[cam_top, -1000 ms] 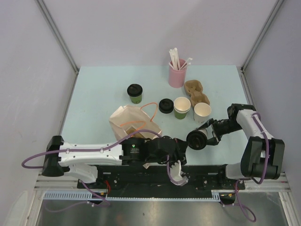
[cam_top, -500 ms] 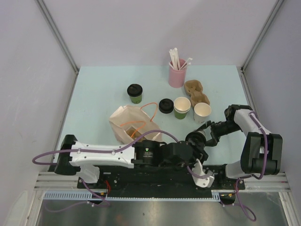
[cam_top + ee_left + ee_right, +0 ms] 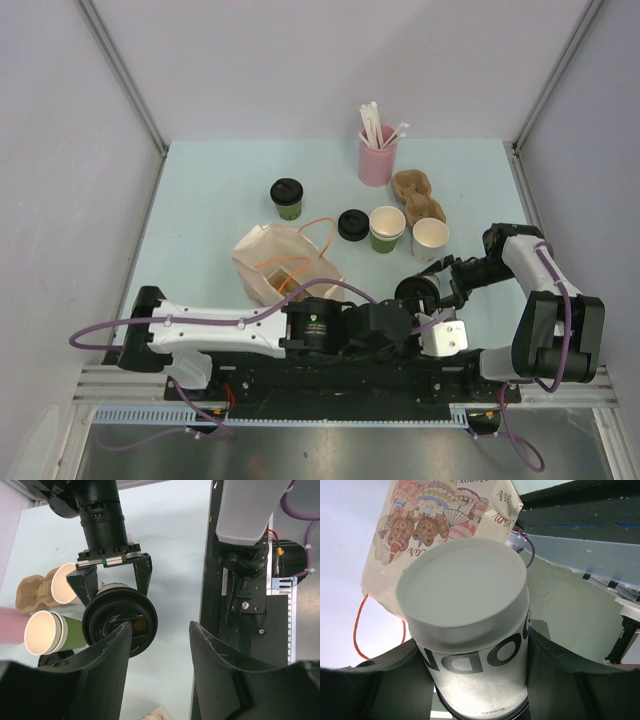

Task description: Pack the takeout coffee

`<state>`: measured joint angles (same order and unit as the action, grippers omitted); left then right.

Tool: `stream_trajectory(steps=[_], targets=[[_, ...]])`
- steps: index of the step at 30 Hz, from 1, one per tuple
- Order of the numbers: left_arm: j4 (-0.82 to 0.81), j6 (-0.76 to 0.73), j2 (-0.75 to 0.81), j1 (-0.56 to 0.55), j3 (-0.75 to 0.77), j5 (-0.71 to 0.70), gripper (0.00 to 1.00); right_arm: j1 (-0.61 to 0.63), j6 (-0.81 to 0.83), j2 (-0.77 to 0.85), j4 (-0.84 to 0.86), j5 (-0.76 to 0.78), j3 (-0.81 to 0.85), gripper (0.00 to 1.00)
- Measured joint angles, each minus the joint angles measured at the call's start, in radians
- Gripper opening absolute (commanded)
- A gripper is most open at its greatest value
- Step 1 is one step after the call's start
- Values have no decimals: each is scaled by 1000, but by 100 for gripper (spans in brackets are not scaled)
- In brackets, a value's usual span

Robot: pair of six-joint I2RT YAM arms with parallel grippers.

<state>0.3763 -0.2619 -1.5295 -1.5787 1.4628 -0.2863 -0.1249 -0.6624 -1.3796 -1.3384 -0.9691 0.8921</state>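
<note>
Back left of the table (image 3: 200, 200): green cup (image 3: 288, 199), black-lidded, upright, well apart from both grippers. Left gripper (image 3: 440, 334): fingers apart, empty, just beside the white cup (image 3: 417, 293). Right gripper (image 3: 432, 291): clamped on the white cup, which is held tipped on its side. Left wrist view shows its black lid (image 3: 120, 622). Right wrist view shows instead its plain white base and dark lettering.

White cup (image 3: 465, 610) lettering partly hidden by dark fingers (image 3: 555, 680); pink cup (image 3: 11, 625) cut off at frame edge, blurred.
</note>
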Motion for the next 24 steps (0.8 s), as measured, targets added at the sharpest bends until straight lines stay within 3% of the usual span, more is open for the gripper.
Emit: stream_trajectory(steps=[5,24], targets=[[0,18,-18,13,0,3,47,-2,-5,0,0,0,0,3],[7,-13,-91,20,-24,-15,50,-19,13,0,0,-16,0,3]])
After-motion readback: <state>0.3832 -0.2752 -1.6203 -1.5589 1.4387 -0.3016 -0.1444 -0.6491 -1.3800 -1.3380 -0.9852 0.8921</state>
